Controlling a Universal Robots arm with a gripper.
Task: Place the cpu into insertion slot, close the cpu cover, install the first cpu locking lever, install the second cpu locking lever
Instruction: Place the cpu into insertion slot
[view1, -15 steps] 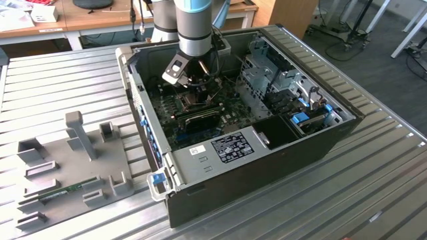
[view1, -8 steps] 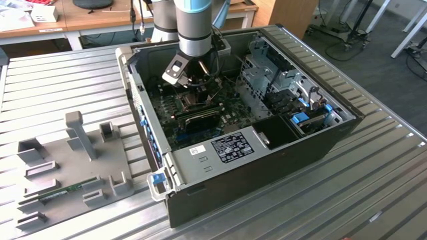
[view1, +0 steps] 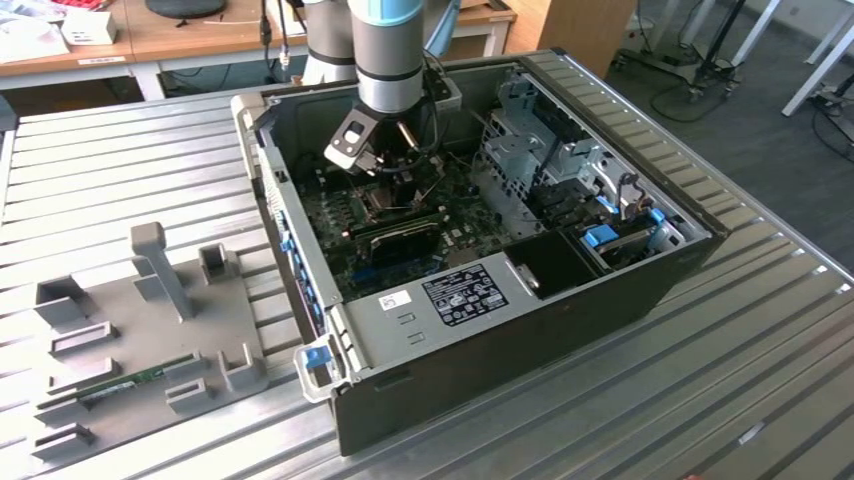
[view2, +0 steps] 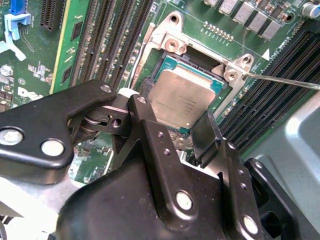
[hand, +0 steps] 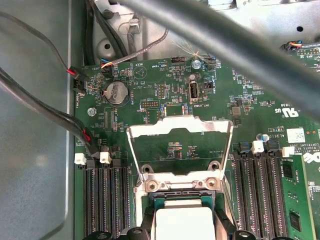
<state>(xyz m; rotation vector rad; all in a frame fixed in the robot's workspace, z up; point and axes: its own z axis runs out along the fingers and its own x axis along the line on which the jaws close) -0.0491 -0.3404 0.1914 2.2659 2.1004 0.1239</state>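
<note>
Fingers (view2: 207, 137) clamping cpu (view2: 182, 100) by two opposite edges, cpu sitting directly below them in insertion slot (view2: 165, 37) (cpu cover (hand: 210, 125) standing open).

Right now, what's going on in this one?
The robot arm reaches down into an open computer case on a metal table. Its gripper is at the cpu, which sits in or just over the insertion slot; I cannot tell if it is fully seated. The cpu cover is swung open, off the cpu.
</note>
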